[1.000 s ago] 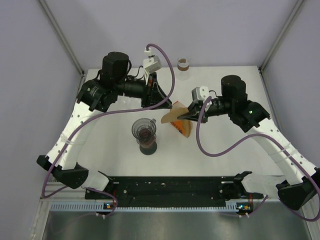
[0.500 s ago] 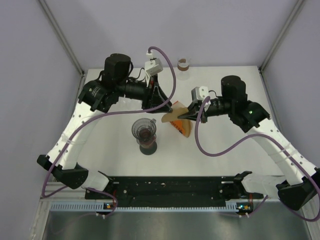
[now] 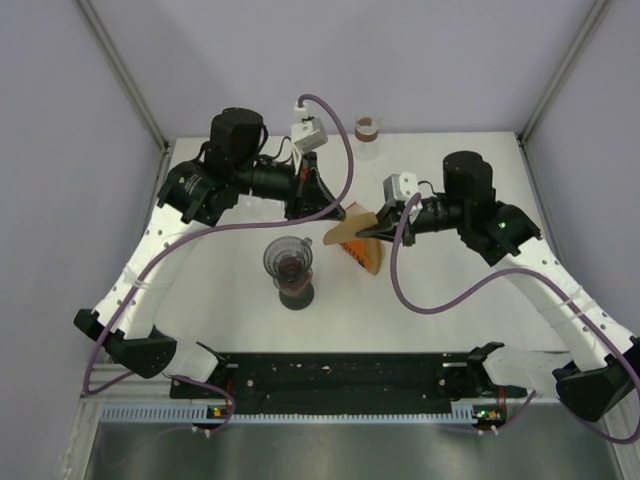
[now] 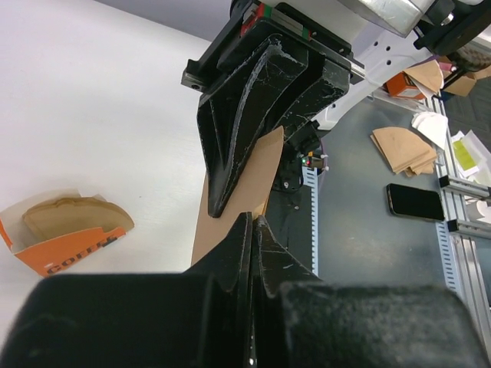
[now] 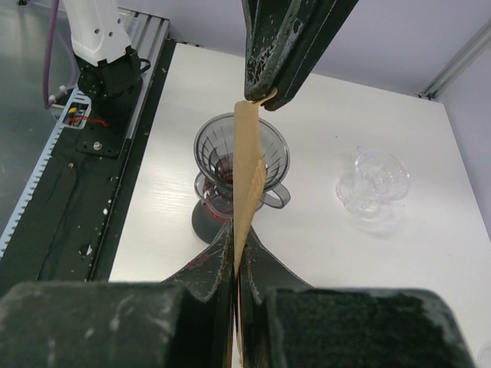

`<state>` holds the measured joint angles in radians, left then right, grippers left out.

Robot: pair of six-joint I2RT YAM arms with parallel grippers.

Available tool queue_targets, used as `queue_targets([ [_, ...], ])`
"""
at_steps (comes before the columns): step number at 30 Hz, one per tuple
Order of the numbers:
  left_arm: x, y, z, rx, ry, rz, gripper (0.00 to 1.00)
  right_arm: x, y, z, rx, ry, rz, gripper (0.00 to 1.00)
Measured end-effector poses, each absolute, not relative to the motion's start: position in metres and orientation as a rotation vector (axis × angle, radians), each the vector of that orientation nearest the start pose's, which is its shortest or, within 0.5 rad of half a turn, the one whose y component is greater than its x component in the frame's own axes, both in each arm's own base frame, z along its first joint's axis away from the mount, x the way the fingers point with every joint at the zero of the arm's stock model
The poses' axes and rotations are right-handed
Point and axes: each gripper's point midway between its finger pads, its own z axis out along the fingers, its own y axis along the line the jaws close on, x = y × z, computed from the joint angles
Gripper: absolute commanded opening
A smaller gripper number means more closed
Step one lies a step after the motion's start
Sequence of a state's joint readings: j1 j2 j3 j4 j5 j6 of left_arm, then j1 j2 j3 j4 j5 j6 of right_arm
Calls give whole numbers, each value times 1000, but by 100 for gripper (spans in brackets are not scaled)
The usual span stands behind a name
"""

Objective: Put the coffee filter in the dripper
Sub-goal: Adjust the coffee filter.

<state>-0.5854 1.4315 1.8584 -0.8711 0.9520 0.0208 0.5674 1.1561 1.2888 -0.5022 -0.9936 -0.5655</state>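
The left pincer (image 4: 252, 221) and right pincer (image 5: 234, 230) both pinch a brown paper coffee filter (image 5: 247, 165); the orange cardboard box (image 4: 73, 249), right of the clear cone dripper (image 5: 211, 149), holds more filters (image 4: 73, 216).

On table (image 3: 450, 310), dripper (image 3: 289, 262) stood centre-left; filter box (image 3: 366, 257) lay just to its right. The coffee filter (image 3: 345, 233) was above filter box, btwn left gripper (image 3: 335, 212) & right gripper (image 3: 375, 226). The jar (image 3: 369, 131) sat at far edge, behind all.

Bright even light, soft shadows on the table (image 3: 450, 330); wrist-view foregrounds blurred
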Motion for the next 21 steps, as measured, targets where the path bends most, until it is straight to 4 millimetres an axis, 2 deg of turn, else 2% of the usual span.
queue_targets([
  [13,181,-303,405,1273,1667,-1229,0,189,280,349,-1490,1124,945,0],
  [21,177,-302,406,1302,1649,-1217,3,193,279,348,-1481,1140,922,0],
])
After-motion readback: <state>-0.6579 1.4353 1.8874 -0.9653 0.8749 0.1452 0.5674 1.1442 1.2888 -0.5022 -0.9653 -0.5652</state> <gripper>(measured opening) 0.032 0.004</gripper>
